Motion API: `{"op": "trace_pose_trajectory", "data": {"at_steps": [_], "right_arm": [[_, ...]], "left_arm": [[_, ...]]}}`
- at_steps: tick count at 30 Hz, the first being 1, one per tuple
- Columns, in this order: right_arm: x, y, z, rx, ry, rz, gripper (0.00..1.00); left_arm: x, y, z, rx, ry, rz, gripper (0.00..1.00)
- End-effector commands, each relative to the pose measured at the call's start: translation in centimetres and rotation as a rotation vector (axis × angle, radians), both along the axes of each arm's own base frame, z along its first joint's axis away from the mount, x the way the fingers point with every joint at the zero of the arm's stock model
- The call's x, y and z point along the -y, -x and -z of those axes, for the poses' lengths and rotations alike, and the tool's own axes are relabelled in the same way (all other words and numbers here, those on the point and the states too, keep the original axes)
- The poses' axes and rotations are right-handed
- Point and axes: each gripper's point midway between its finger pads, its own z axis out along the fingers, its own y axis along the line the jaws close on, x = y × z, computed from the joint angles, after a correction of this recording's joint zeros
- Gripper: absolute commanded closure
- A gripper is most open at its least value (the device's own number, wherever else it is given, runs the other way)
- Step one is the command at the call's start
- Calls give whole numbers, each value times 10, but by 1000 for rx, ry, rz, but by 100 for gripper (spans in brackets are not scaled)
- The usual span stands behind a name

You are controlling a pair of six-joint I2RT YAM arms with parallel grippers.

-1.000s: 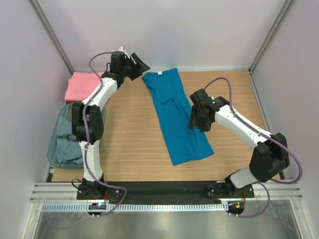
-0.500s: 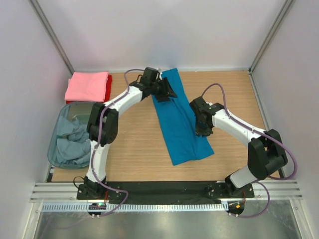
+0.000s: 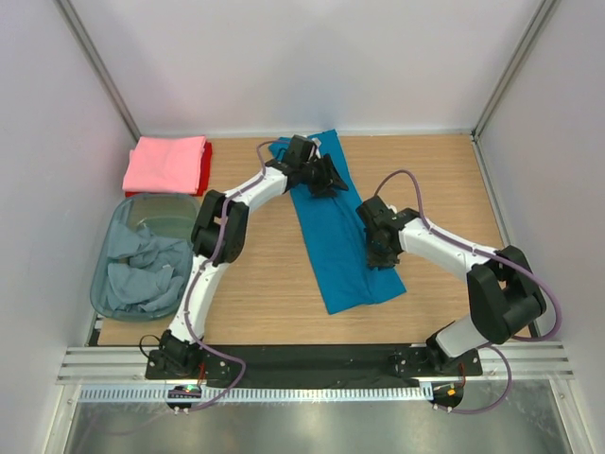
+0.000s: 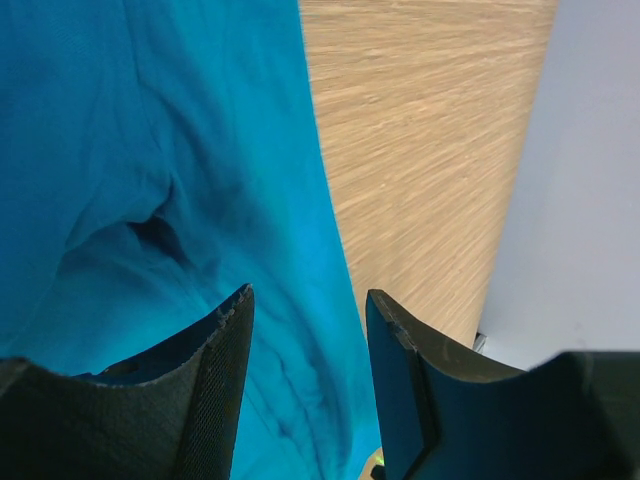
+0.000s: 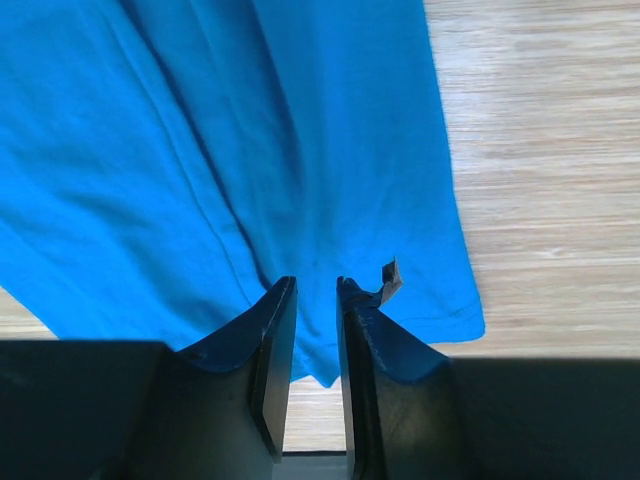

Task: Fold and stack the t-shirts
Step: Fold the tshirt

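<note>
two jaws are standing apart and empty on our left gripper (image 4: pixel 308 300), the blue shirt (image 3: pixel 338 255) lying beneath it; our right gripper (image 5: pixel 315 285) is sitting nearly closed over the shirt's lower end, and we cannot tell whether it is grasping cloth.

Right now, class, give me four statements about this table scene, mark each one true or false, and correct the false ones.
1. The teal shirt lies stretched out on the table. True.
2. The pink shirt sits inside the bin. False: the pink shirt lies folded on the red shirt, outside the bin, at the far left corner.
3. The left gripper and the right gripper are both over the teal shirt. True.
4. The bin is empty. False: it holds crumpled grey-blue shirts.
</note>
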Motion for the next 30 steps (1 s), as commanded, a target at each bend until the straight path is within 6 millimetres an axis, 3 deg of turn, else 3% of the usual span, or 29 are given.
{"op": "trace_pose_trajectory", "data": {"at_steps": [1,9,27,30], "right_arm": [[-16,-9,-5,55,-53,-8,69],[-32,-7,8,44,-23,-30,68],[-21,-3,19,41,108,-16,75],[-21,-3,20,42,111,-16,75]], "left_arm": [[11,-3,-9,18,53,32,50],[7,-1,13,0,14,42,50],[-1,-2,37,-27,-65,37,60],[-1,-3,39,-35,-67,37,65]]}}
